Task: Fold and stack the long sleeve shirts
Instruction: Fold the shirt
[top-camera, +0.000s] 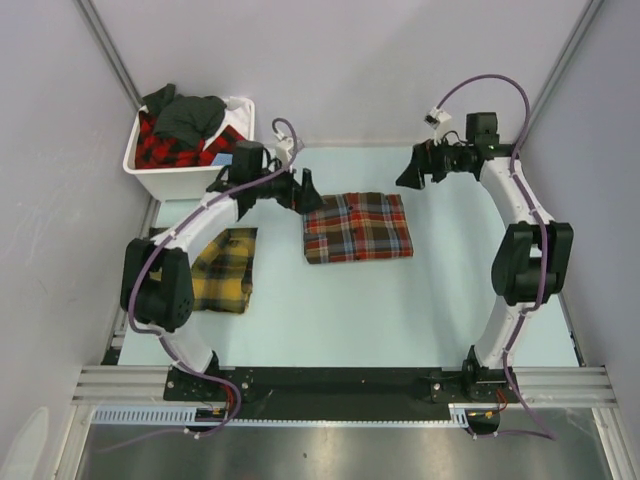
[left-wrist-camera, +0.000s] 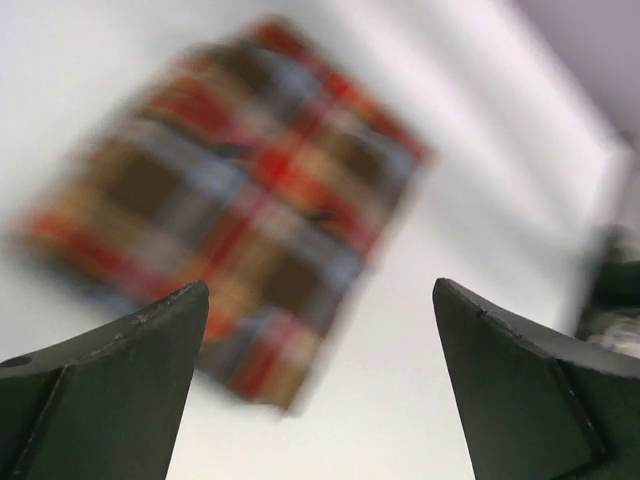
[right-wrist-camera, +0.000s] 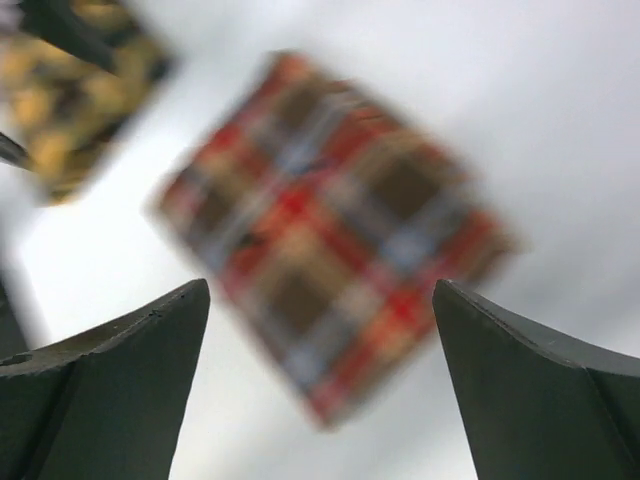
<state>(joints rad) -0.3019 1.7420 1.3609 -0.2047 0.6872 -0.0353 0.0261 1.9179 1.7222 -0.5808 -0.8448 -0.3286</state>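
The pale table (top-camera: 420, 300) carries a folded yellow-and-dark-green plaid flannel shirt (top-camera: 225, 270) at the left. The left claw (top-camera: 305, 190) — spread, empty — hovers by the far-left corner of the centred folded red-brown plaid shirt (top-camera: 357, 227), long axis left-right; the right claw (top-camera: 410, 170), also spread, hangs farther off.

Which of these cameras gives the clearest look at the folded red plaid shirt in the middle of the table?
The top external view: the folded red plaid shirt shows whole and sharp there, seen from above. Both wrist views catch the shirt too, but blurred and tilted, with the dark fingers filling the bottom corners.
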